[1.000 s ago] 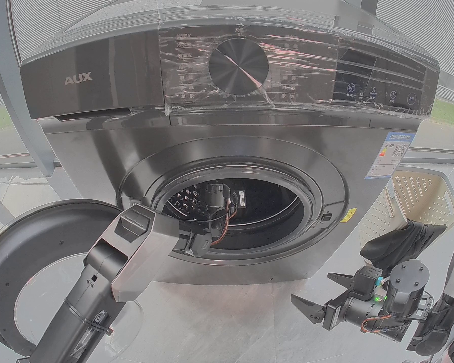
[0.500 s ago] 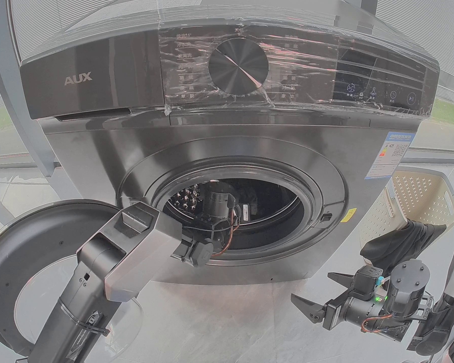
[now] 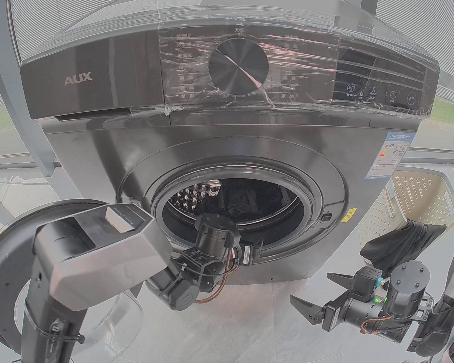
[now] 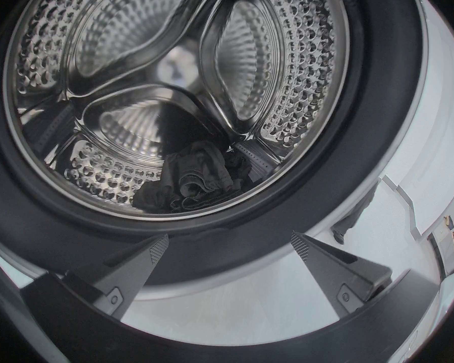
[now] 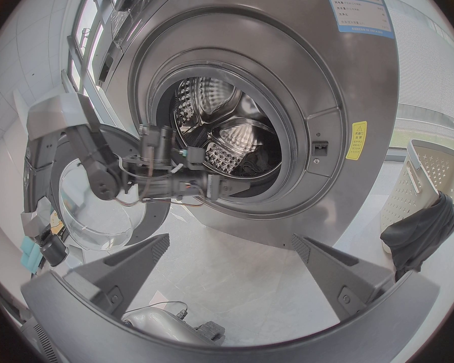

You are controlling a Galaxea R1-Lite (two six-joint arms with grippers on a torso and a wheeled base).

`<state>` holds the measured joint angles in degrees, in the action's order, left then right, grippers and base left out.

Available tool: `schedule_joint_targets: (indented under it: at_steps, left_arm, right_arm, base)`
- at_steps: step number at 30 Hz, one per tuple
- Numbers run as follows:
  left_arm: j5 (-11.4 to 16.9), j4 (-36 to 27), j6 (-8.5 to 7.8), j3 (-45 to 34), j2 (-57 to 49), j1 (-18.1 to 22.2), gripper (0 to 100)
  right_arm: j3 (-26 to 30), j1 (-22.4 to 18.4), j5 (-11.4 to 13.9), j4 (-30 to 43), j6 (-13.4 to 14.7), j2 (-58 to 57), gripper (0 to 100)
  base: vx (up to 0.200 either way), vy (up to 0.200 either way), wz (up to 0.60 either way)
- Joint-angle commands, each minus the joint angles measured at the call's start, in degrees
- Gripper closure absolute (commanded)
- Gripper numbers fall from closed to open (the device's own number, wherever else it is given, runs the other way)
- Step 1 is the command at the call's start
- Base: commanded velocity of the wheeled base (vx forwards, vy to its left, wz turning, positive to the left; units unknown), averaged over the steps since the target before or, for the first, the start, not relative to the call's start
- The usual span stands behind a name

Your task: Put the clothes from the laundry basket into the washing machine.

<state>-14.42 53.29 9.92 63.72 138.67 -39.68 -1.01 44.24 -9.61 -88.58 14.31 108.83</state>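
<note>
Risk: the black cloth (image 3: 399, 243) draped over the rim could be dragged onto the floor if gripped by one edge, or snagged on the door seal.
Drum: a crumpled dark garment (image 4: 191, 177) is held low in the perforated steel drum (image 4: 287, 76) of the grey front-loading washing machine (image 3: 111, 147).
Basket: the cream perforated plastic laundry basket (image 3: 431, 192) is seen at four o'clock of the opening.
Left gripper (image 4: 228, 239): spread and empty, at the opening's six o'clock.
Right gripper (image 5: 229, 238): spread and empty, near the basket.

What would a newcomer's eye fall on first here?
The grey front-loading washing machine, round door open, with a crumpled dark garment in its steel drum. The open left gripper hangs before the opening; at right, a black cloth drapes over the cream perforated laundry basket.
</note>
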Motion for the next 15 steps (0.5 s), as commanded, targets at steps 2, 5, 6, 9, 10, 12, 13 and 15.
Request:
schedule_joint_targets:
  at_steps: [2, 5, 6, 9, 10, 12, 13, 15]
  left_arm:
    - [0.27, 3.67, 0.10, -15.56, -16.32, -4.62, 0]
    - [0.53, 3.84, 1.06, -21.09, -21.69, -6.81, 0]
    - [0.53, 3.76, 1.68, -22.59, -23.36, -7.52, 0]
    - [0.45, 3.49, 3.35, -27.42, -28.72, -9.54, 0]
    - [0.45, 3.49, 3.35, -27.42, -28.72, -9.54, 0]
    - [0.45, 2.96, 3.35, -32.61, -35.75, -9.80, 0]
    - [0.45, 2.96, 3.52, -33.93, -37.86, -9.63, 0]
    - [0.36, 3.32, 3.79, -36.56, -41.72, -9.10, 0]
  right_arm:
    - [0.75, 0.94, -0.24, -0.10, -0.16, -0.81, 0]
    - [1.01, 1.02, -0.24, -0.10, -0.34, -1.07, 0]
    - [1.01, 1.02, -0.24, -0.10, -0.34, -1.51, 0]
    - [1.01, 0.94, -0.41, -0.02, -0.43, -3.53, 0]
    - [1.01, 0.94, -0.41, -0.02, -0.43, -3.53, 0]
    - [1.01, 0.32, -0.41, 0.07, -0.78, -5.38, 0]
    - [1.01, 0.06, -0.41, 0.07, -0.86, -5.82, 0]
    - [1.01, -0.29, -0.50, 0.07, -1.39, -6.87, 0]
  base:
    - [0.000, 0.000, 0.00]
    - [0.000, 0.000, 0.00]
    - [0.000, 0.000, 0.00]
    - [0.000, 0.000, 0.00]
    - [0.000, 0.000, 0.00]
    - [0.000, 0.000, 0.00]
    - [0.000, 0.000, 0.00]
    - [0.000, 0.000, 0.00]
